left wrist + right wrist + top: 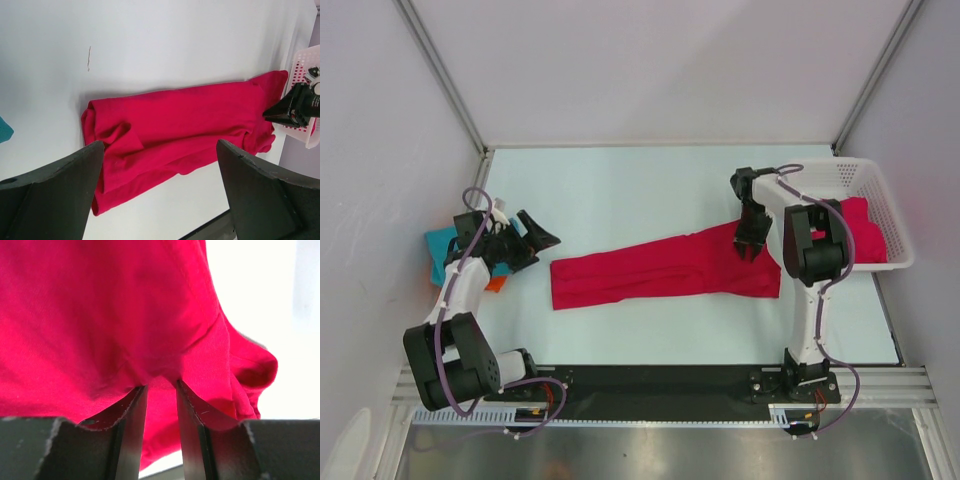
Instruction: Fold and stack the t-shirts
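Observation:
A crimson t-shirt [660, 270] lies stretched in a long band across the table's middle, bunched at both ends [175, 125]. My right gripper [752, 250] points down at its right end. Its jaws stand a little apart, and the fingertips [137, 392] press into the red cloth [100, 315], which puckers between them. My left gripper [542, 238] hovers wide open left of the shirt's left end, with nothing between its fingers [75, 170]. A second crimson t-shirt [865, 235] lies in the basket. A teal t-shirt [440, 245] and an orange one [496, 285] lie under my left arm.
A white mesh basket [865, 175] stands at the table's right edge, behind my right arm, and shows in the left wrist view [302, 65]. Grey walls close in the table's back and sides. A black rail runs along the near edge.

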